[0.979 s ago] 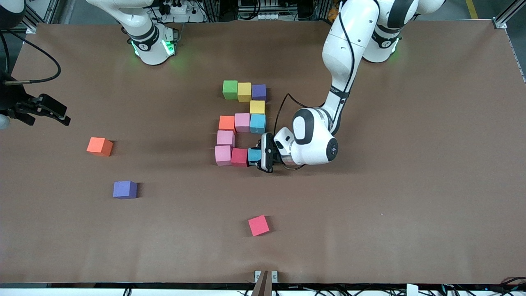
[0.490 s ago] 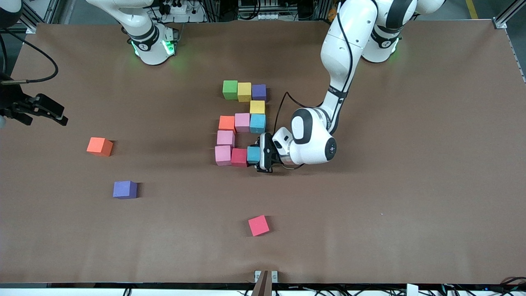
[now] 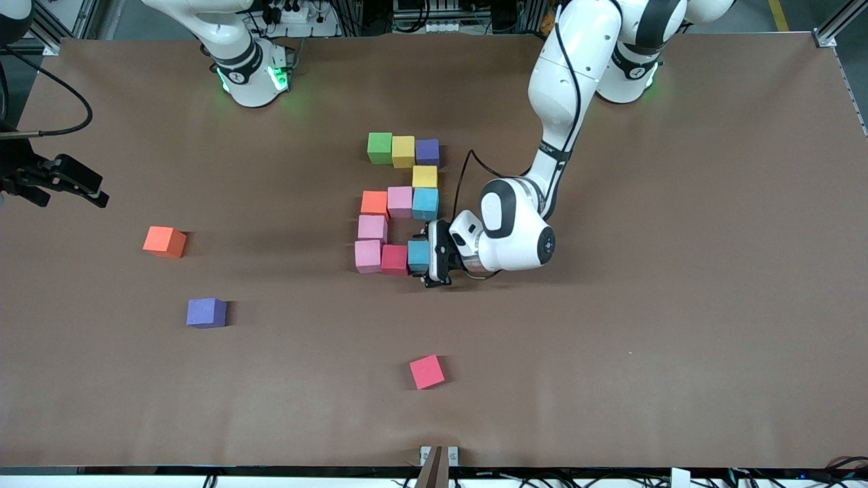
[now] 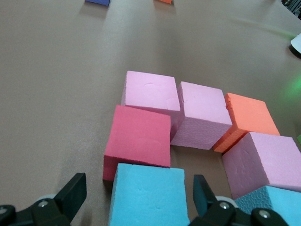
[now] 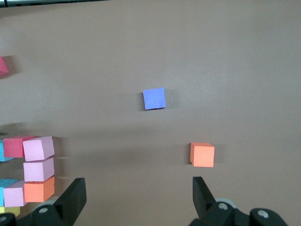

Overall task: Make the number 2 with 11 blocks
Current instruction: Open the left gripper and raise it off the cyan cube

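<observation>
Left gripper (image 3: 428, 257) open around the light blue block (image 3: 418, 255), set beside the red block (image 3: 395, 259) at the 2's (image 3: 400, 203) base.
It should lift straight up, fingers (image 4: 70, 193) clear of neighbours; right gripper (image 3: 68, 181) waits open.

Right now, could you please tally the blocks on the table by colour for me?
Green: 1
Yellow: 2
Purple: 2
Light blue: 2
Orange: 2
Pink: 3
Red: 2
Total: 14 blocks
</observation>
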Robot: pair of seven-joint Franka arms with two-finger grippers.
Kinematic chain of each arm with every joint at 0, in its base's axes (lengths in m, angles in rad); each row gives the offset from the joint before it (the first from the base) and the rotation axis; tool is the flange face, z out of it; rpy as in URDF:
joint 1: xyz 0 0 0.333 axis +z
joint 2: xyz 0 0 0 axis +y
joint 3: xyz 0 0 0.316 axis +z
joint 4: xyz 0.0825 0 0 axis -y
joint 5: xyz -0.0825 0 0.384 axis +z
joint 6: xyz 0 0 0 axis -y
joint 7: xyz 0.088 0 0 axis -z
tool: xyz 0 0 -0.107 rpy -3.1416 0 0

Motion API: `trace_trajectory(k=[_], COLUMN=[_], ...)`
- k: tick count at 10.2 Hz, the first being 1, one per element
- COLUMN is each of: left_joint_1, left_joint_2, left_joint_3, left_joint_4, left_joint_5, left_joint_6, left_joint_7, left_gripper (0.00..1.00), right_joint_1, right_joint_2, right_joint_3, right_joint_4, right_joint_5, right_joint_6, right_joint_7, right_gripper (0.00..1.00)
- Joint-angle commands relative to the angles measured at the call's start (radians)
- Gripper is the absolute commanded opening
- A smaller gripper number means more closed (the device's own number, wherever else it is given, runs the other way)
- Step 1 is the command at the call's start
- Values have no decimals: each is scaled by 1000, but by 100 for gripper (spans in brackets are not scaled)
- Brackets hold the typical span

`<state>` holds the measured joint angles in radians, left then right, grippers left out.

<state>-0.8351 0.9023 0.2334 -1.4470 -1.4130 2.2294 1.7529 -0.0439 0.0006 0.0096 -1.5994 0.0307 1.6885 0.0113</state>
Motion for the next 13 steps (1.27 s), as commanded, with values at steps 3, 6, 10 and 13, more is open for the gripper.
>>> trace_trajectory(k=[3, 6, 10, 13], left_joint_1=[10, 39, 82, 112], left_joint_2=[-52, -147, -255, -315], left_joint_3=[9, 90, 187, 276], left_joint_4=[7, 7, 11, 16], left_joint_5=[-37, -31, 145, 354], left_joint_6=[-31, -183, -206, -206], left_joint_7=[33, 22, -326, -753], left_gripper=[100, 100, 100, 100], right_joint_1=[15, 9, 6, 7], right_joint_2=[-5, -2, -2, -2], right_joint_3=[-16, -13, -13, -13], right_joint_4=[9, 24, 55, 70], right_joint_5=[17, 15, 2, 0], right_joint_6=[-4, -6, -15, -15], right_joint_7=[-2, -2, -1, 1], right_gripper=[100, 100, 100, 100])
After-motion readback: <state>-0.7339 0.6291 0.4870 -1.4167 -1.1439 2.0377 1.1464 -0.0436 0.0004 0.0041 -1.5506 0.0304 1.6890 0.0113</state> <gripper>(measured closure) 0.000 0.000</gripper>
